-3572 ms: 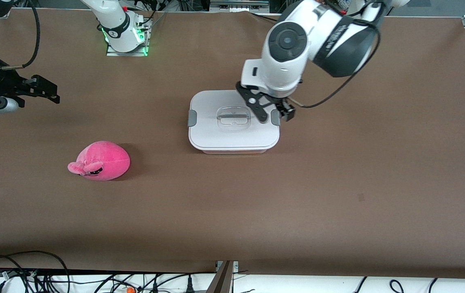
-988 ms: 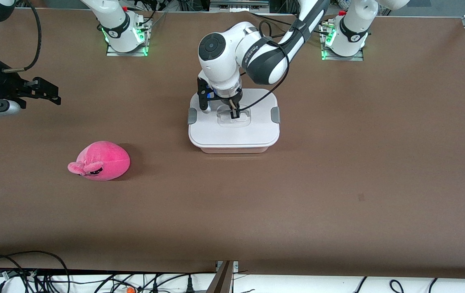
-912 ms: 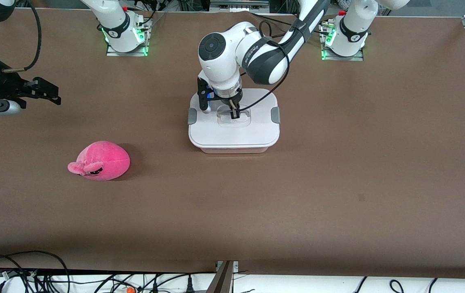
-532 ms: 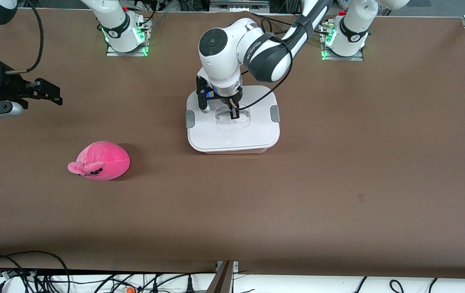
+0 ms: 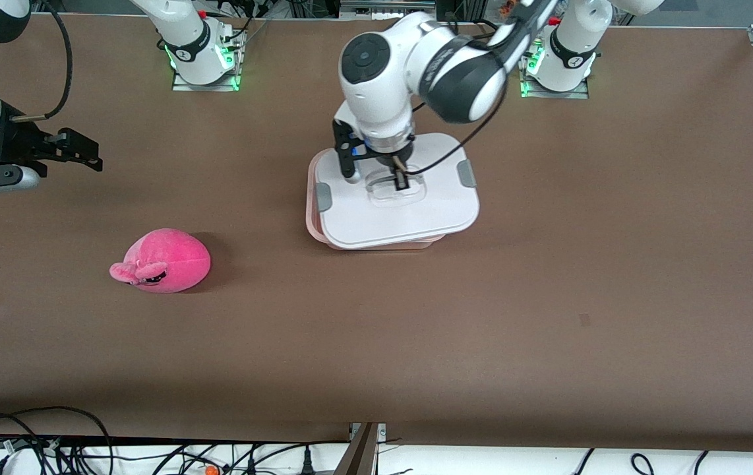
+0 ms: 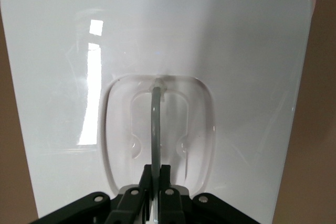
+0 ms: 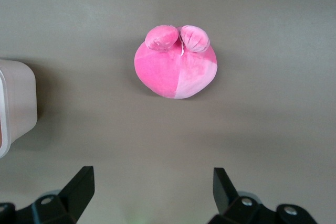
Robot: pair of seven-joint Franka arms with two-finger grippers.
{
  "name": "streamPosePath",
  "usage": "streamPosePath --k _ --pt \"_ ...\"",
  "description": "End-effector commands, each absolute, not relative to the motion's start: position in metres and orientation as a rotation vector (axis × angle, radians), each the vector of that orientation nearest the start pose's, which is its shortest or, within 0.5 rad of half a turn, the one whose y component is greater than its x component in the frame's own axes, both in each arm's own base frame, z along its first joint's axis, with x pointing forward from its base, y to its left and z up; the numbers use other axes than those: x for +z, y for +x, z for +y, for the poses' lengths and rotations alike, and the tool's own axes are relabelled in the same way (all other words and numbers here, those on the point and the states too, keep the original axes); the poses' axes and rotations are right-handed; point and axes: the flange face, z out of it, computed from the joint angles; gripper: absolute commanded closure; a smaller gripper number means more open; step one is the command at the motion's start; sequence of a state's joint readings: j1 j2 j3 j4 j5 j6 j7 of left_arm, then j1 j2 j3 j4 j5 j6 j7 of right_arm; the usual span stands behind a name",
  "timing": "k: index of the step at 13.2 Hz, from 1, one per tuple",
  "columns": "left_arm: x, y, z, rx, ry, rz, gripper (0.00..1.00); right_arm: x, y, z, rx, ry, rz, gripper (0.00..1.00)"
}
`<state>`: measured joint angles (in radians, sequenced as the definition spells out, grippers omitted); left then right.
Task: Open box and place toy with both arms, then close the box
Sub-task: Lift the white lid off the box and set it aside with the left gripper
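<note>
The white lid hangs tilted just above the pink box, shifted toward the left arm's end so the box's rim shows. My left gripper is shut on the lid's clear handle; the wrist view shows both fingers pinching its thin bar, with my left gripper over the lid. The pink toy lies on the table toward the right arm's end, nearer the front camera than the box. My right gripper waits open in the air, empty. Its wrist view shows my right gripper, the toy and a box corner.
Brown table mat spreads around the box and toy. Grey clips sit on the lid's short sides. Cables lie along the table's front edge. The arm bases stand at the back edge.
The lid has come up off the box and moved toward the left arm's end with my left gripper shut on its handle. The right arm has barely moved.
</note>
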<state>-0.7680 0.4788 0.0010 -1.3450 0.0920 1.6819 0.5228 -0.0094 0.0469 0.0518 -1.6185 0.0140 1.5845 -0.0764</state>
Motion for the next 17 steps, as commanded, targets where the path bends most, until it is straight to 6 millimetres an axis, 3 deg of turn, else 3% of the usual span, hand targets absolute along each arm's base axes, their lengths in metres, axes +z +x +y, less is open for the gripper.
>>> streamPosePath --k 1,4,5,6,7,11,13,15,17 --pt "0.496 0.528 -0.389 0.235 -2.511 1.794 1.0 0.575 0.564 0.024 0.121 -3.112 -0.175 0.0" --pt "0.507 0.584 -0.272 0.309 -2.556 1.778 1.0 0.56 0.569 0.024 0.107 -3.11 -0.173 0.0" --pt "0.506 0.599 -0.23 0.348 -2.556 1.811 1.0 0.551 0.57 0.023 0.104 -3.11 -0.17 0.0" --pt "0.516 0.612 -0.194 0.333 -2.541 1.852 1.0 0.538 0.574 0.023 0.116 -3.109 -0.169 0.0" --pt "0.524 0.621 -0.163 0.333 -2.513 1.892 1.0 0.523 0.58 0.023 0.137 -3.106 -0.175 0.0" --pt "0.52 0.641 -0.036 0.353 -2.507 1.995 1.0 0.463 0.613 0.02 0.132 -3.1 -0.163 0.0" --pt "0.513 0.644 0.007 0.362 -2.528 1.997 1.0 0.428 0.629 0.018 0.115 -3.099 -0.155 0.0" --pt "0.512 0.645 0.026 0.414 -2.46 2.019 1.0 0.396 0.64 0.018 0.107 -3.096 -0.161 0.0" --pt "0.511 0.642 0.061 0.425 -2.445 2.039 1.0 0.371 0.648 0.018 0.097 -3.094 -0.157 0.0"
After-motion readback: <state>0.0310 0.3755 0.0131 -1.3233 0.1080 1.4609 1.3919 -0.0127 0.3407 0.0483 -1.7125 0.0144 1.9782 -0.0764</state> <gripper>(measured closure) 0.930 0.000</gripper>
